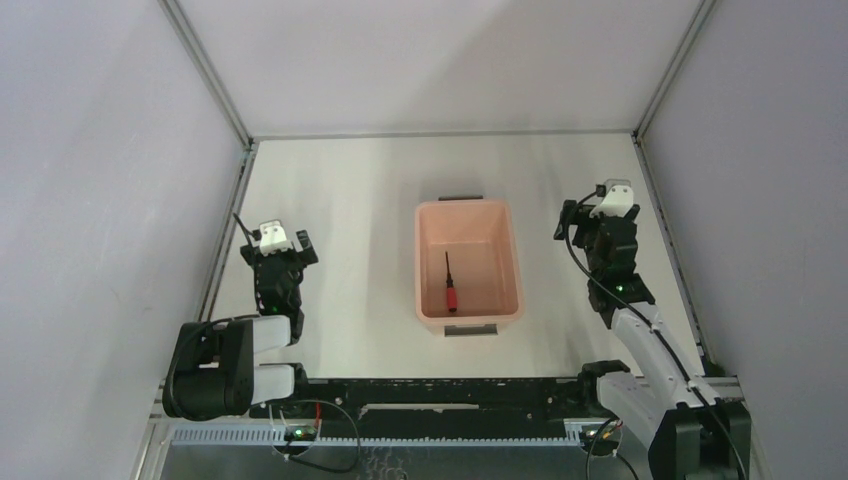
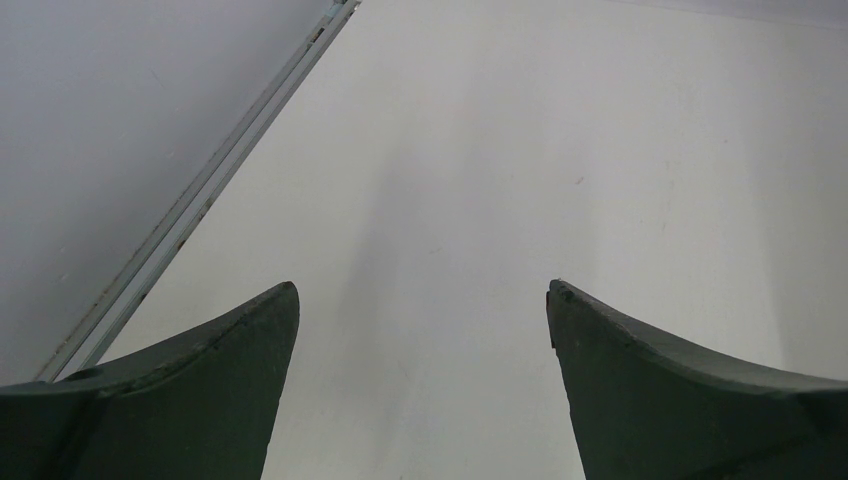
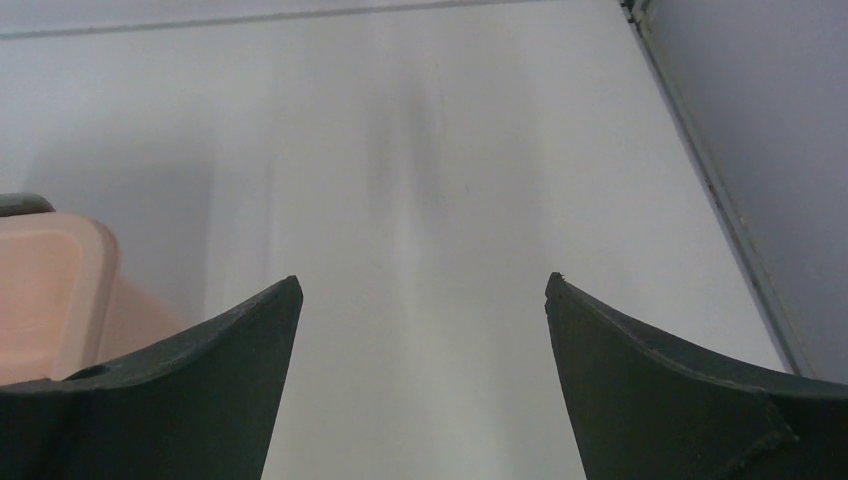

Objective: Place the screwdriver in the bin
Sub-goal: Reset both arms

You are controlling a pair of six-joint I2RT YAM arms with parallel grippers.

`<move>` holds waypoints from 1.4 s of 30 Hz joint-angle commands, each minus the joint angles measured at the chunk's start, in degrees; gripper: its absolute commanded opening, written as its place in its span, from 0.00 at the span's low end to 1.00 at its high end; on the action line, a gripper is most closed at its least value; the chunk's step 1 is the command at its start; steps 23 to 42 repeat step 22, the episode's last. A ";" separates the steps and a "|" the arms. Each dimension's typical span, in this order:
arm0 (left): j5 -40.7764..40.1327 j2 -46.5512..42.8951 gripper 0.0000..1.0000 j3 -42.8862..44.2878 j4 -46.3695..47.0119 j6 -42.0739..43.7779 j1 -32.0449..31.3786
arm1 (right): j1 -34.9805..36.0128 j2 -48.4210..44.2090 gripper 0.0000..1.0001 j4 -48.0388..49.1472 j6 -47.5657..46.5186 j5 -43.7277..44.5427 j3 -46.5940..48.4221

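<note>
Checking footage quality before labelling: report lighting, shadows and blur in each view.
Top external: soft, even light, no glare; the screwdriver reads sharp in the bin. Left wrist: left gripper dark and underlit, a faint shadow streak on the table. Right wrist: right gripper equally dark, a greyer streak, the bin's corner soft at left.

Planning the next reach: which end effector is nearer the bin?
Right. The right end effector sits off the bin's right side; the left end effector is farther off to its left.
</note>
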 commanded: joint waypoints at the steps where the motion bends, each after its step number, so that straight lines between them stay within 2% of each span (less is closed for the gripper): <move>1: 0.83 -0.65 0.98 2.30 1.99 0.82 -0.11 | -2.73 1.75 1.00 5.77 5.48 4.39 -0.70; 3: 0.78 -0.65 0.98 2.32 1.99 0.82 -0.13 | -6.22 1.11 1.00 5.68 6.37 -6.19 -0.79; 5: 0.84 -0.68 0.98 2.32 1.99 0.79 -0.13 | -4.13 1.15 1.00 6.57 3.93 -9.21 -0.73; 8: 0.85 -0.64 0.98 2.30 1.99 0.81 -0.11 | -3.40 2.07 1.00 5.14 11.12 -0.35 -0.28; 11: 0.81 -0.66 0.98 2.32 1.99 0.86 -0.11 | -1.48 1.25 1.00 5.59 10.51 1.09 -0.22; 16: 0.85 -0.66 0.98 2.37 1.99 0.81 -0.11 | 2.35 4.60 1.00 2.90 12.95 10.69 2.99; 19: 0.83 -0.64 0.98 2.30 1.99 0.78 -0.11 | 1.19 6.08 1.00 1.96 14.60 6.93 4.72; 22: 0.84 -0.63 0.98 2.37 1.99 0.78 -0.11 | 0.95 6.46 1.00 1.67 13.95 9.56 5.09; 42: 0.84 -0.63 0.98 2.37 1.99 0.78 -0.11 | 0.95 6.46 1.00 1.67 13.95 9.56 5.09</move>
